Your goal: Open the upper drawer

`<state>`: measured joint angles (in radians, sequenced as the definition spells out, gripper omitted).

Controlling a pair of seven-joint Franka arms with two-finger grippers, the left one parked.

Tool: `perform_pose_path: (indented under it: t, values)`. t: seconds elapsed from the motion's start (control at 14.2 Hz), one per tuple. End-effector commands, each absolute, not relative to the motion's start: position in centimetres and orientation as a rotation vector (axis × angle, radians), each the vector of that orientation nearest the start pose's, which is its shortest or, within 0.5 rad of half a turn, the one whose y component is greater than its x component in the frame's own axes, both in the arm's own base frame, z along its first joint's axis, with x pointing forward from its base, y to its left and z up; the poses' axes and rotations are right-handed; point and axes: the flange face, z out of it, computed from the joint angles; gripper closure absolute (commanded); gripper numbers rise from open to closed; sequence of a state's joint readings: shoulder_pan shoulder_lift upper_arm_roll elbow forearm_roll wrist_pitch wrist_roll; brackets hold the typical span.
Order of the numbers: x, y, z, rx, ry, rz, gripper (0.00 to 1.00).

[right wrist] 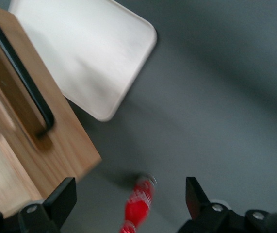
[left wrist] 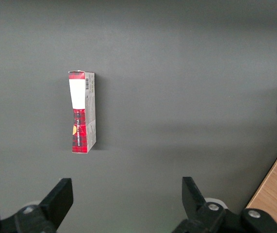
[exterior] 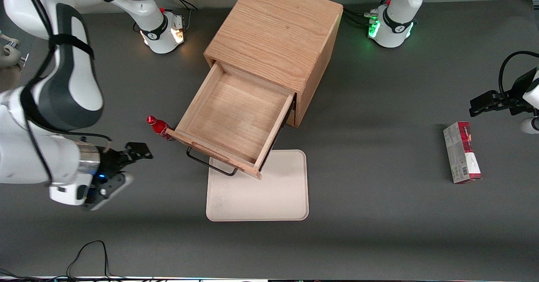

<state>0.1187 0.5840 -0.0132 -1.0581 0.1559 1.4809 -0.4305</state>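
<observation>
front view, drawer: the upper drawer (exterior: 233, 120) is pulled far out of the oak cabinet (exterior: 276, 33), and nothing is seen inside it.
front view, handle: the black handle (exterior: 208, 164) hangs over the edge of the white tray (exterior: 269, 198).
front view, gripper: the gripper (exterior: 126, 158) is high above the table toward the working arm's end, well apart from the handle, with nothing held.
front view, step: the pull looks done, so the arm is best lifted away slowly and kept off the red bottle (exterior: 159, 127), which is just beside the drawer's corner.
front view, counts: one cabinet, one open drawer, one tray, one red bottle and one red box (exterior: 462, 152) are seen; the lower drawer is hidden under the upper one.
left wrist view, counts: one red box (left wrist: 82, 111) is seen lying on the grey table (left wrist: 187, 77), with a bit of the tray and the cabinet at the edges.
right wrist view, gripper: the fingers (right wrist: 63, 196) are spread wide apart with the red bottle in view between them.
right wrist view, care: the red bottle (right wrist: 138, 204) lies between the fingers and lower down, so it could be knocked if the gripper is dropped.
right wrist view, counts: one drawer front (right wrist: 56, 150), one handle (right wrist: 22, 77), one tray (right wrist: 89, 43) and one bottle are seen.
</observation>
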Motion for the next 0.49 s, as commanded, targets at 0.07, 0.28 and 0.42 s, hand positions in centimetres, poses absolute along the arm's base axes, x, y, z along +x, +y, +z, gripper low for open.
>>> perform_pose_path:
  t: [0.07,0.28,0.42]
  values:
    - [63.5,7.8,52.4,-3.006,-0.813,0.26,0.0]
    - [58.6,4.6,52.3,-3.058,-0.689,0.184,0.0]
    - [55.9,2.5,52.0,-3.087,-0.543,0.149,0.0]
